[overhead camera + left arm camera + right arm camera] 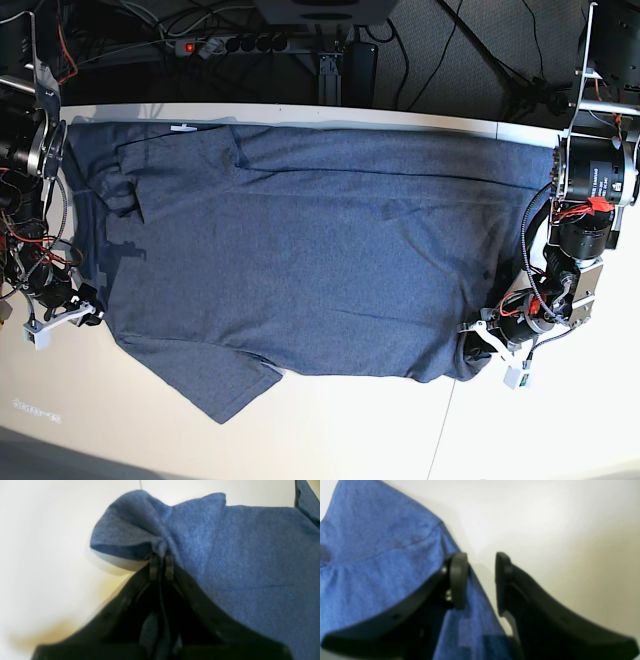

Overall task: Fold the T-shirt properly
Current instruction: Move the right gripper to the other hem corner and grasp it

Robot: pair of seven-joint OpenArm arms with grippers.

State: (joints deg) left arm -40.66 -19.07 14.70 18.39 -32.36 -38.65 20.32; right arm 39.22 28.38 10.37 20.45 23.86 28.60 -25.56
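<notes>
The blue-grey T-shirt lies spread across the white table with its plain side up; no lettering shows. One sleeve sticks out at the front left. My left gripper is at the shirt's front right corner. In the left wrist view it is shut on a bunched fold of the T-shirt. My right gripper is at the shirt's left edge. In the right wrist view it is open, with the edge of the T-shirt lying under one finger and running between the jaws.
The white table shows bare along its front, with a seam at the right. A power strip and cables lie behind the far edge. Both arm bases stand at the table's left and right ends.
</notes>
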